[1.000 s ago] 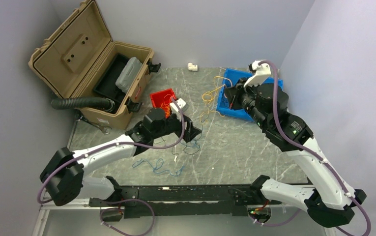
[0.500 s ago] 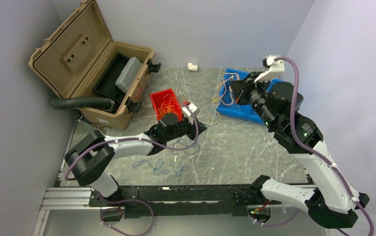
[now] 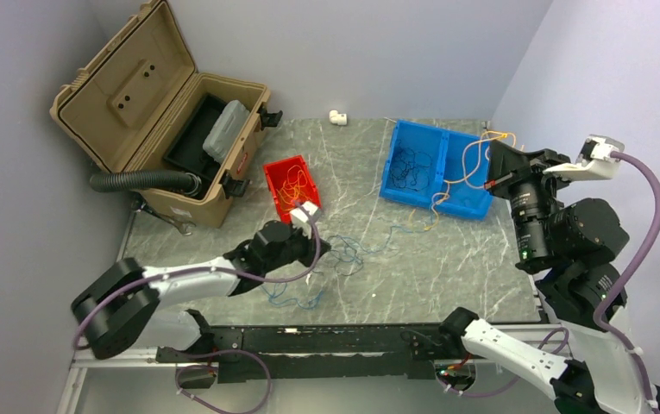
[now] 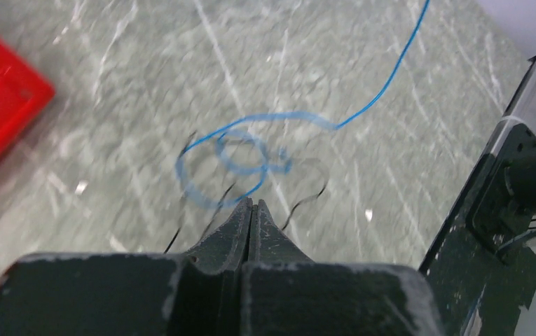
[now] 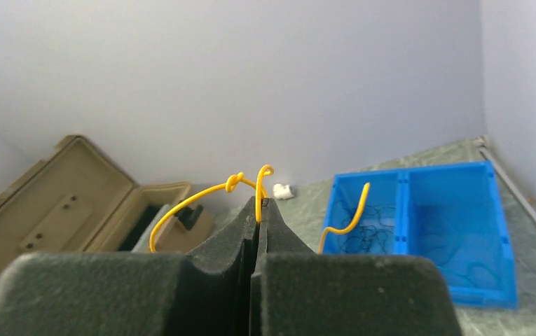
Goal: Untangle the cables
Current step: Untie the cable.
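No writing can be read anywhere; the small red-and-white label (image 3: 244, 159) on the front of the open tan plastic case (image 3: 190, 205), far left, is too small.

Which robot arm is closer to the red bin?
Left. The left arm's tip sits right next to the red bin; the right arm is far away, past the blue bin, pinching a yellow cable.

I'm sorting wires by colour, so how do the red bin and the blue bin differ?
The red bin is smaller, with one compartment; the blue bin is wider and split in two. The red bin holds orange-yellow wires; the blue bin holds mostly dark wires. Both are open-topped and stand on the table.
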`<state>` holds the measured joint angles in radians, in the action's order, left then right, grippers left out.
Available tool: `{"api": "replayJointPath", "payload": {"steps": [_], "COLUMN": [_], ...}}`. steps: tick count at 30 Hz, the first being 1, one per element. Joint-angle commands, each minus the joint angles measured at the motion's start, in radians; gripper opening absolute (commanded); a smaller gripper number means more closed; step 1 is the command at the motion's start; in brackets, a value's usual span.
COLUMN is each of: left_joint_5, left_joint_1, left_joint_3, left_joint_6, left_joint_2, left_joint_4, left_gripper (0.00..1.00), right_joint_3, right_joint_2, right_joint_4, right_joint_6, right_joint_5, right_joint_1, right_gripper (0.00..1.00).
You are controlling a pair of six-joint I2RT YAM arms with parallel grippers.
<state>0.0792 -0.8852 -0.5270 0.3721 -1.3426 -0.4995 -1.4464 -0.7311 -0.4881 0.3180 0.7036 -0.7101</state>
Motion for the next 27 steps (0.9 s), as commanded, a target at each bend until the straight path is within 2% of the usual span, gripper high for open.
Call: {"api": "replayJointPath", "payload": {"steps": [1, 6, 9, 10, 12, 14, 18, 22, 27], "left_joint_5": [-0.115, -0.205, -0.194, -0.181, -0.142, -0.097, 0.002, 0.065, 0.112], "left_joint_1": [-0.002, 0.002, 0.003, 0.002, 0.003, 0.003, 0.002, -0.01, -0.039], "left_joint_3": [0.062, 0.053, 0.047, 0.046, 0.042, 0.038, 0.041, 0.003, -0.045], "left_joint_6": [0.049, 0.051, 0.02, 0.006, -0.028, -0.06, -0.102, -0.147, -0.265], "left_joint_2": [0.176, 0.327, 0.394, 0.407, 0.422, 0.418, 0.376, 0.276, 0.1], "left_joint_4": [0.166, 0.404, 0.424, 0.415, 0.376, 0.315, 0.112, -0.086, -0.331], "left_gripper": [0.0, 0.0, 0.0, 0.04, 0.18, 0.46, 0.76, 0.92, 0.95], "right_joint_3": [0.01, 0.048, 0.048, 0.044, 0.024, -0.011, -0.099, -0.162, -0.205], "right_joint_2": [-0.018, -0.024, -0.027, -0.03, -0.043, -0.063, -0.106, -0.14, -0.181], "right_joint_4": [-0.036, -0.07, -0.073, -0.073, -0.074, -0.08, -0.095, -0.074, -0.031], "right_joint_6": [-0.055, -0.043, -0.029, -0.027, -0.024, -0.021, 0.007, 0.019, 0.037], "right_joint_5": [0.124, 0.166, 0.124, 0.112, 0.08, 0.044, -0.034, -0.118, -0.215], "right_joint_1": [-0.002, -0.002, -0.002, -0.001, -0.002, -0.001, -0.001, -0.002, -0.001], "right_gripper": [0.0, 0.0, 0.0, 0.0, 0.0, 0.0, 0.0, 0.0, 0.0]}}
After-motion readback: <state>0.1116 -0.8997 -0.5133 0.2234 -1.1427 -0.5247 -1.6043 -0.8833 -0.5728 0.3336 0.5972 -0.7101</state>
